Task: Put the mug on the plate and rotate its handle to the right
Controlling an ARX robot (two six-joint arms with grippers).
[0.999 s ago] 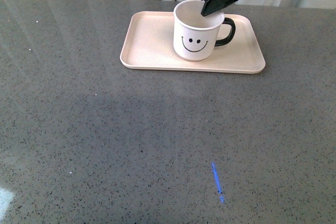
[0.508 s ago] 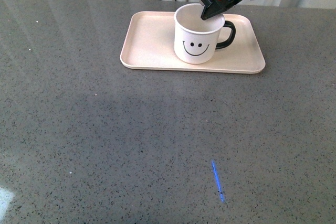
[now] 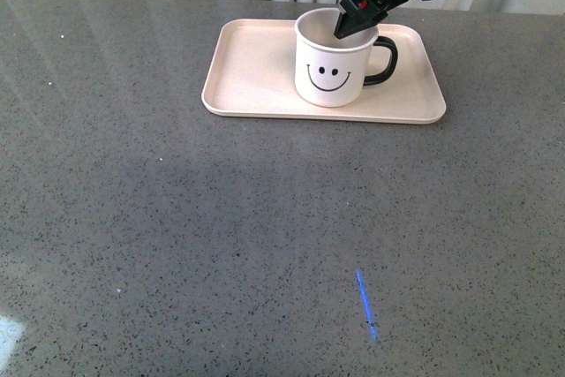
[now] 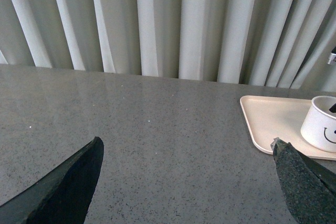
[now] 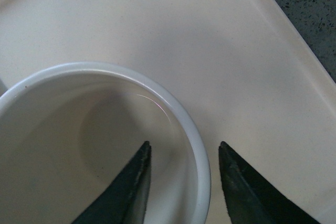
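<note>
White smiley-face mug upright on pale pink rectangular tray, glossy black loop handle at 3 o'clock. Only the right wrist view shows the right gripper slightly parted, straddling the rim without touching. Left gripper wide open, empty, over grey speckled table.

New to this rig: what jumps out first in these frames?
The white smiley-face mug with a black loop handle stands on the pale pink-beige rectangular tray at the far side of the grey speckled table, handle pointing right. The right end effector straddles the mug's rim, one finger inside and one outside, with gaps visible on both sides. The left end effector hangs open over bare table, off to the tray's left.
</note>
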